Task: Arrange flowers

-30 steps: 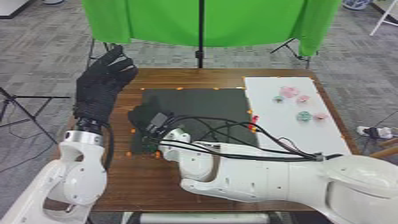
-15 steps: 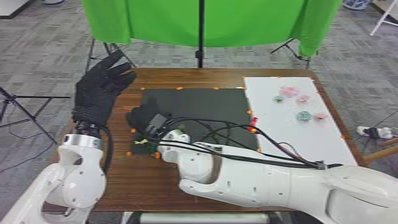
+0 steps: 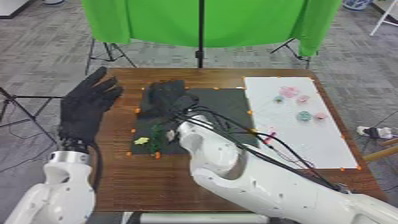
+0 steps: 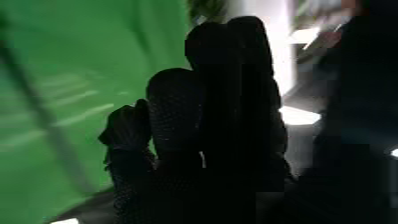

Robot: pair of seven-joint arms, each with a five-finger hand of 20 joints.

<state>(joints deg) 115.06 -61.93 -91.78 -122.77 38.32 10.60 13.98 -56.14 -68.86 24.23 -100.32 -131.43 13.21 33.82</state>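
Flowers (image 3: 140,140) begin, on the near side, with a yellow one close to the near left corner of my black mat (image 3: 226,102). Just to its right a green stem (image 3: 155,140) runs from near to far, and next to that I see a small pale thing (image 3: 171,135), too small for me to name. My right arm (image 3: 275,177) slants in from the near right across the brown table (image 3: 133,185), its black cables (image 3: 293,152) looping over toward the white board (image 3: 275,110). By the board's left side, among those cables, sits a small pink-red thing (image 3: 270,137).

Farther on, my left hand (image 3: 84,107) is left of the mat, its fingers straight, slightly apart and pointing away from me. My right hand (image 3: 167,97) is over the far left part of the mat; in the right wrist view its fingers run straight, the longest two together and the others apart at the tips. I can't tell whether it touches the mat.

On the board, a teal flower (image 3: 305,116) lies beside a pink one (image 3: 321,115); beyond them are two more pink flowers (image 3: 289,92) and a small teal one (image 3: 279,99). Past the table's far edge a green cloth (image 3: 195,25) hangs, with a black pole (image 3: 201,50) in front.
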